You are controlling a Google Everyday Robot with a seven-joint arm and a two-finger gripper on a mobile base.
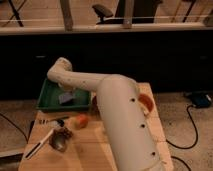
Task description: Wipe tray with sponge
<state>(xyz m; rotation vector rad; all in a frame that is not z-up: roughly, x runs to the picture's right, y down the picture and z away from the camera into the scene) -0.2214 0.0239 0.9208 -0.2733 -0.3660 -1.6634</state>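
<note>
The green tray (46, 101) lies at the table's back left. The grey-blue sponge (66, 97) rests on the tray's floor near its middle. My white arm reaches from the lower right, bends at the elbow above the tray and comes down onto it. The gripper (67, 93) sits right on top of the sponge, shut on it and pressing it to the tray. The arm hides part of the tray's back edge.
An orange object (81, 121) lies in front of the tray. A metal cup (60, 141) and a white-handled utensil (39, 147) lie at the front left. The reddish-brown bowl (94, 102) shows beside the arm. A cable (192, 130) runs on the floor at the right.
</note>
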